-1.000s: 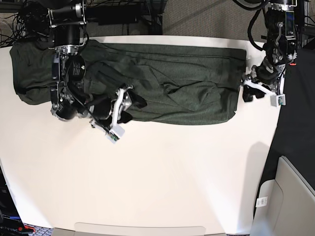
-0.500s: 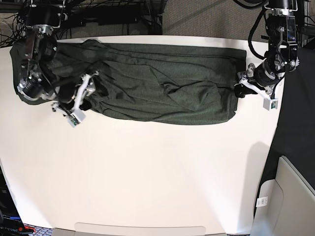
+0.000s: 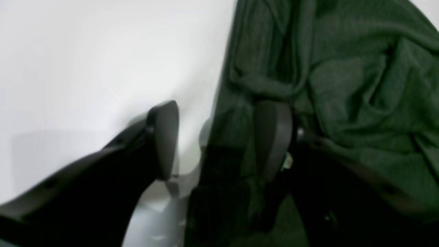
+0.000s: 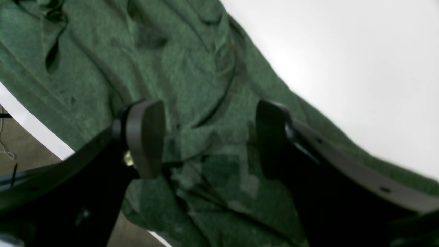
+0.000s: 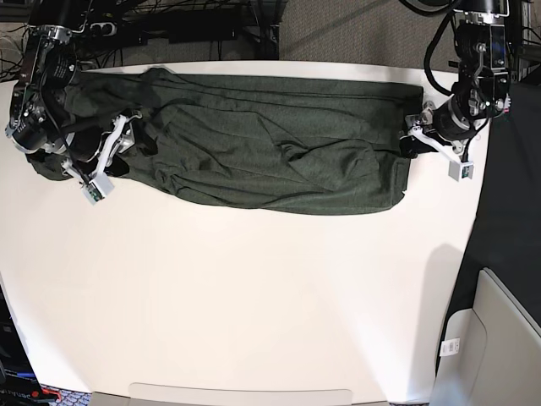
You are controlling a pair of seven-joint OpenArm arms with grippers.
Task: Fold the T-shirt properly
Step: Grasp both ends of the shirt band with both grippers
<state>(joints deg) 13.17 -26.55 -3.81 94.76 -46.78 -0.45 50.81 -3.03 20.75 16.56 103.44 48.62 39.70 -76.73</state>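
The dark olive-green T-shirt [image 5: 270, 144] lies as a long, wrinkled band across the far half of the white table [image 5: 254, 296]. At its right-hand end in the base view, my left gripper [image 5: 409, 137] is open. In the left wrist view this gripper [image 3: 219, 137] straddles the shirt's edge [image 3: 343, 85], one fingertip [image 3: 164, 137] over bare table and the other over fabric. At the shirt's other end, my right gripper [image 5: 127, 154] is open too. The right wrist view shows this gripper [image 4: 209, 137] spread above rumpled cloth [image 4: 192, 68], holding nothing.
Black cables and equipment [image 5: 194, 25] crowd the back edge behind the shirt. A grey bin [image 5: 494, 338] stands off the table's front right corner, beside dark floor [image 5: 507, 220]. The table's edge shows at the lower left of the right wrist view.
My right arm has swept along the shirt from its middle to its left end in the base view. My left gripper has shifted inward to the shirt's right edge.
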